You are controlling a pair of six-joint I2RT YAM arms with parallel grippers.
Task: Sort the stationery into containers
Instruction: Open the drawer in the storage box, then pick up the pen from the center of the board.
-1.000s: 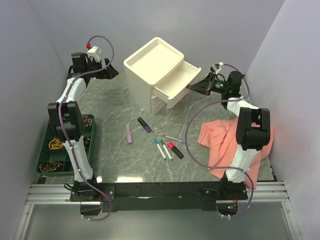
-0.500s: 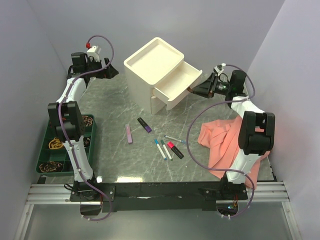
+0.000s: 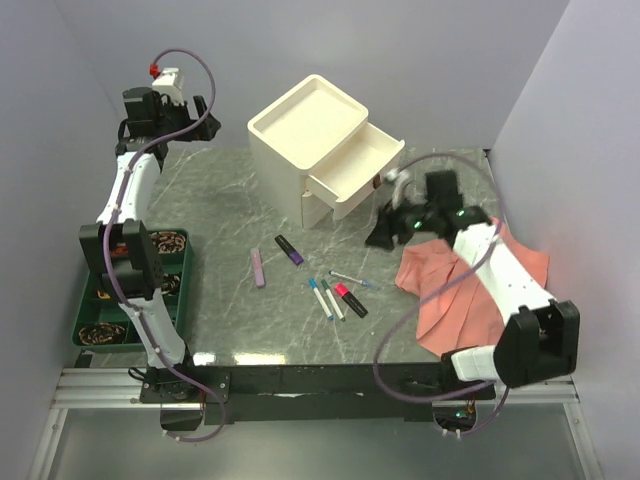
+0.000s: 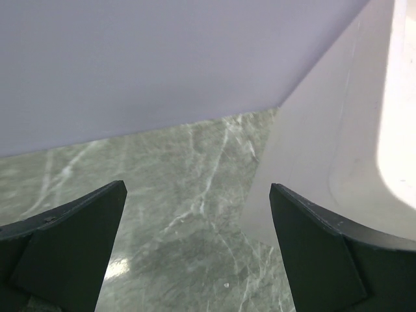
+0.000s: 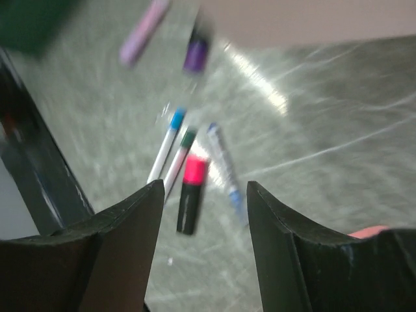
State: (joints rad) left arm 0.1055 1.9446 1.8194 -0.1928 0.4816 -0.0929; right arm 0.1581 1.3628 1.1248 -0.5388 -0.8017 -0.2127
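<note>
Top external takes in the cream plastic drawer box (image 3: 305,130), cube-shaped and smooth, its upper drawer (image 3: 358,160) pulled out. Right wrist, blurred, catches slim white pens (image 5: 166,146), a red-and-black marker (image 5: 190,195) and a purple highlighter (image 5: 194,55) lying on the veined green marble table (image 5: 325,130), framed by the parted, empty right gripper (image 5: 205,195). Left wrist finds the left gripper (image 4: 198,195) spread wide, holding nothing, beside the box's wall.
</note>
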